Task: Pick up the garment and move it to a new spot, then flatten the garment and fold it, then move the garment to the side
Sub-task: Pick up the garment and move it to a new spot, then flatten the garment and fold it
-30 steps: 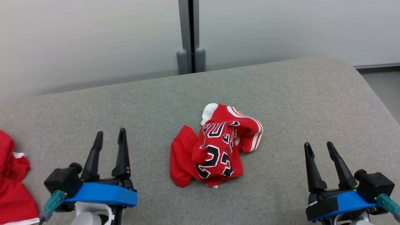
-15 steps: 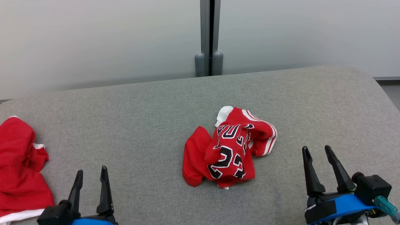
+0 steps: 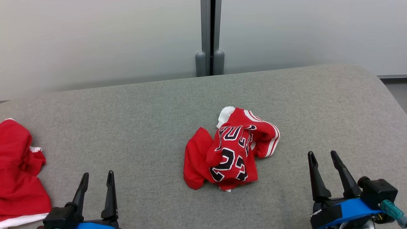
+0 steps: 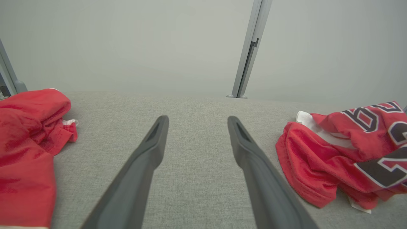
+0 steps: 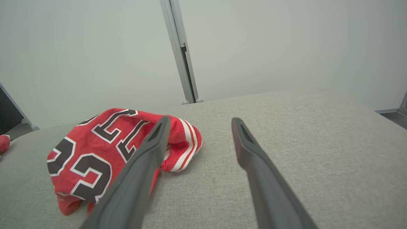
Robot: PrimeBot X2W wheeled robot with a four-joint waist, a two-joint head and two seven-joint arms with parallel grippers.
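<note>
The left gripper (image 3: 98,174) and right gripper (image 3: 322,154) both hold their jaws wide apart and empty. The crumpled red jersey (image 3: 230,152) lies on the grey cushion (image 3: 143,111) between them, right of the left jaws and left of the right jaws, touching neither.

Left pincer (image 3: 97,179) low, spread; right pincer (image 3: 322,159) spread, empty.

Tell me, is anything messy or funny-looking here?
Yes. The red jersey lies crumpled in a heap on the grey surface, its number twisted. Another red garment is bunched at the far left. Nothing looks torn.
</note>
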